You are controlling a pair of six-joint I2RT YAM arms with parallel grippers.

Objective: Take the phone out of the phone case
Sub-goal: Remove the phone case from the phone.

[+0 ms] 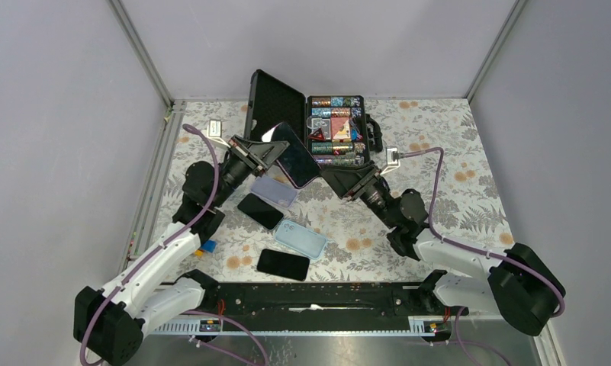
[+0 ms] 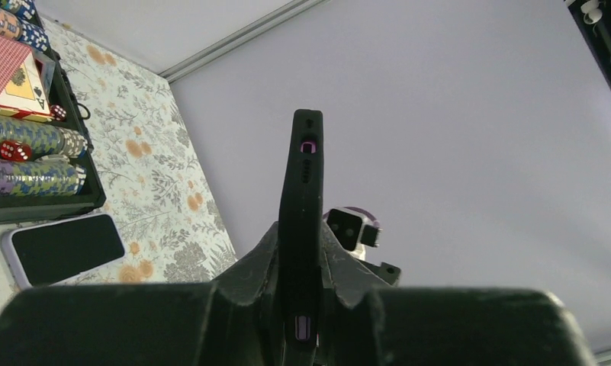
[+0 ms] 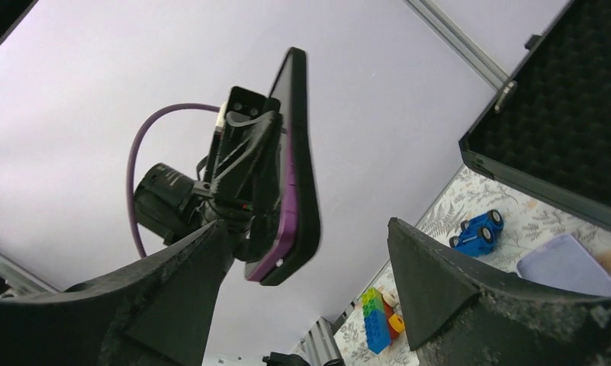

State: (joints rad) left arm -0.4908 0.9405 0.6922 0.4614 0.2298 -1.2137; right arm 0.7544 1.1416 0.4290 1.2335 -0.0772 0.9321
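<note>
Your left end effector [image 1: 265, 152] is pinching a long side of the phone [image 1: 296, 156] and holding it up off the tabletop [image 1: 455, 198], in front of the open poker chip box [image 1: 336, 130]. The left wrist view shows the phone edge-on, clamped between both fingers. It sits in its black case [image 2: 300, 191], and from the right wrist only a strip of purple body shows along one side, so I judge the separation not yet begun. Your right end effector [image 1: 346, 180] has its fingers spread wide, just beside the phone's free end and not touching it. The step in hand is bringing the second grip in. Next, close the right fingers on the case lip alone, near a corner, then peel it away while the left holds firm. Pinch through both layers and nothing will come apart.
</note>
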